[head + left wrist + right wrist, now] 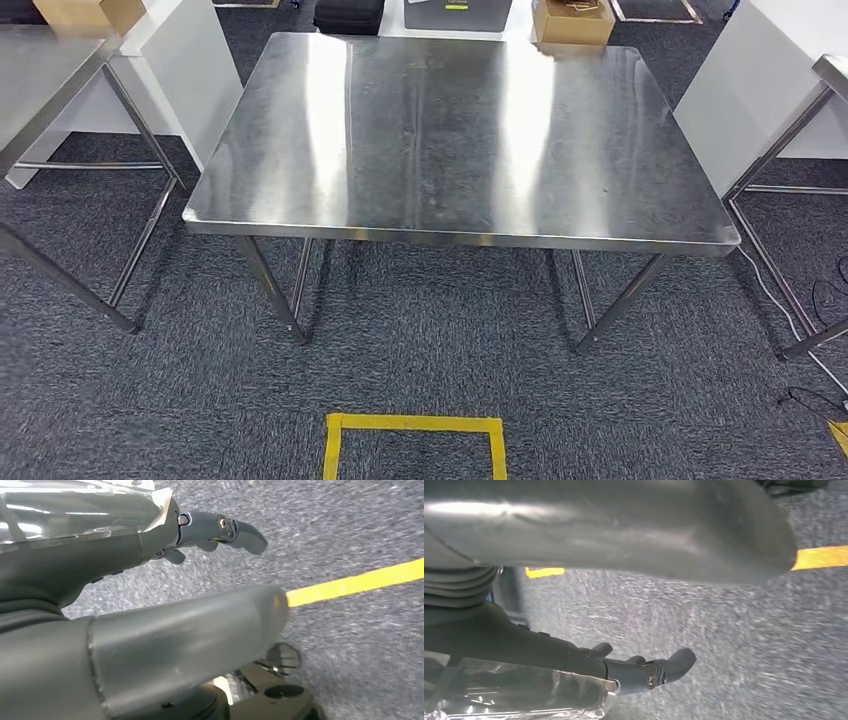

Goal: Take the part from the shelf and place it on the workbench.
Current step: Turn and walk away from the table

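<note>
Left wrist view: left hand (150,625) hangs over grey carpet (360,525), fingers (220,530) extended and apart, holding nothing. Right hand (589,535) likewise, fingers (649,670) spread over carpet (yellow tape (819,557) nearby). Workbench (460,140) stands ahead beyond the taped floor square (414,440), its near edge unobstructed; the part's position cannot be told.

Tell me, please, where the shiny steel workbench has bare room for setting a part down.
The whole top of the shiny steel workbench is bare, from its near edge back to its far edge. The crowding lies beyond that edge: a brown cardboard box and dark cases.
</note>
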Motion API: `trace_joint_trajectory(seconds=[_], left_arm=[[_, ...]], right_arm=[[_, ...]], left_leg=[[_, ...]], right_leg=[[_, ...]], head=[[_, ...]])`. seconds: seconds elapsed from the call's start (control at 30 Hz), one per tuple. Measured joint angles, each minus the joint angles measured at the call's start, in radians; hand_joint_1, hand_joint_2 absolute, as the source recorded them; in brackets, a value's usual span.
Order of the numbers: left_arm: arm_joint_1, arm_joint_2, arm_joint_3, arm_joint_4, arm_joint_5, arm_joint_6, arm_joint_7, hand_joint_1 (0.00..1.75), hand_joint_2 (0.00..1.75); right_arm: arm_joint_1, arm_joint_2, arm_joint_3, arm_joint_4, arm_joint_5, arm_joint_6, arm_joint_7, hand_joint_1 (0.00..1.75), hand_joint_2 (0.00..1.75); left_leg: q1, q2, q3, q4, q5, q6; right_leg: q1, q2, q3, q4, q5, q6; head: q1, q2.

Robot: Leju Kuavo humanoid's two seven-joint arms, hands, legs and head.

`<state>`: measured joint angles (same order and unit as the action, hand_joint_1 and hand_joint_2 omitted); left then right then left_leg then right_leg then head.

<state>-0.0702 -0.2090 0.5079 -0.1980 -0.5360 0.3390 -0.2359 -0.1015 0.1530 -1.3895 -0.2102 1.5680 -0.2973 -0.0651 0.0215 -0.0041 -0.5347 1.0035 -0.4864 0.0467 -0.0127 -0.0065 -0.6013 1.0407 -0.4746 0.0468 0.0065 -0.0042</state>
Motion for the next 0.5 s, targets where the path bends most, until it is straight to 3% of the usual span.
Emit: trace_joint_trajectory(seconds=[0.07, 0.1, 0.13, 0.17, 0.2, 0.27, 0.33, 0.4, 0.43, 0.5], left_arm=[[0.000, -0.001, -0.002, 0.000, -0.002, 0.000, 0.000, 0.00, 0.00], [0.001, -0.001, -0.002, 0.000, -0.003, 0.001, -0.001, 0.00, 0.00], [0.001, -0.001, -0.003, 0.000, -0.002, 0.002, -0.002, 0.00, 0.00], [0.001, -0.001, -0.003, 0.000, -0.001, 0.003, -0.003, 0.00, 0.00], [0.001, -0.001, -0.003, 0.000, 0.000, 0.004, -0.004, 0.00, 0.00], [0.001, -0.001, -0.002, 0.000, 0.001, 0.005, -0.004, 0.00, 0.00], [0.001, -0.002, -0.002, 0.000, 0.001, 0.006, -0.004, 0.00, 0.00], [0.000, -0.003, -0.002, 0.000, 0.001, 0.007, -0.005, 0.00, 0.00], [0.000, -0.003, -0.002, 0.000, 0.001, 0.008, -0.006, 0.00, 0.00], [0.003, -0.003, -0.002, 0.000, 0.002, 0.008, -0.006, 0.00, 0.00]], right_arm=[[0.000, -0.002, 0.003, 0.000, 0.000, 0.007, -0.001, 0.00, 0.00], [0.000, -0.003, 0.004, 0.000, 0.001, 0.010, -0.003, 0.00, 0.00], [0.001, -0.004, 0.006, 0.000, 0.001, 0.012, -0.006, 0.00, 0.00], [0.002, -0.005, 0.007, 0.000, 0.000, 0.012, -0.008, 0.00, 0.00], [0.003, -0.006, 0.009, 0.000, 0.000, 0.012, -0.010, 0.00, 0.00], [0.002, -0.009, 0.012, 0.000, 0.000, 0.012, -0.012, 0.00, 0.00], [0.000, -0.010, 0.015, 0.000, 0.001, 0.012, -0.013, 0.00, 0.00], [0.000, -0.011, 0.017, 0.000, 0.001, 0.012, -0.013, 0.00, 0.00], [0.000, -0.011, 0.018, 0.000, 0.001, 0.013, -0.013, 0.00, 0.00], [0.000, -0.011, 0.021, 0.001, 0.001, 0.013, -0.013, 0.00, 0.00]], left_leg=[[-0.002, 0.003, -0.022, -0.002, 0.019, 0.011], [-0.004, 0.005, -0.034, -0.002, 0.027, 0.012], [-0.006, 0.006, -0.046, -0.001, 0.036, 0.011], [-0.007, 0.007, -0.057, 0.000, 0.044, 0.010], [-0.007, 0.007, -0.067, 0.000, 0.053, 0.007], [-0.009, 0.006, -0.082, 0.002, 0.067, 0.000], [-0.011, 0.006, -0.086, 0.001, 0.081, -0.012], [-0.011, 0.005, -0.086, -0.001, 0.089, -0.025], [-0.009, 0.004, -0.088, 0.001, 0.089, -0.031], [-0.005, 0.002, -0.098, 0.022, 0.050, -0.041]], right_leg=[[-0.003, 0.001, -0.044, 0.114, -0.080, -0.013], [-0.004, 0.002, -0.062, 0.177, -0.111, -0.013], [-0.004, 0.002, -0.067, 0.219, -0.126, -0.008], [-0.004, 0.002, -0.055, 0.229, -0.123, 0.000], [-0.004, 0.002, -0.022, 0.198, -0.105, 0.010], [-0.004, 0.002, 0.085, 0.049, -0.072, 0.018], [0.003, 0.007, 0.159, -0.067, -0.065, 0.006], [0.010, 0.011, 0.164, -0.087, -0.068, -0.014], [0.006, 0.011, 0.158, -0.089, -0.067, -0.023], [-0.001, 0.009, 0.150, -0.088, -0.058, -0.045]], head=[[0.011, 0.000], [0.016, 0.000], [0.019, 0.000], [0.021, 0.000], [0.022, 0.000], [0.023, 0.000], [0.023, 0.000], [0.021, 0.000], [0.021, 0.000], [0.018, 0.000]])
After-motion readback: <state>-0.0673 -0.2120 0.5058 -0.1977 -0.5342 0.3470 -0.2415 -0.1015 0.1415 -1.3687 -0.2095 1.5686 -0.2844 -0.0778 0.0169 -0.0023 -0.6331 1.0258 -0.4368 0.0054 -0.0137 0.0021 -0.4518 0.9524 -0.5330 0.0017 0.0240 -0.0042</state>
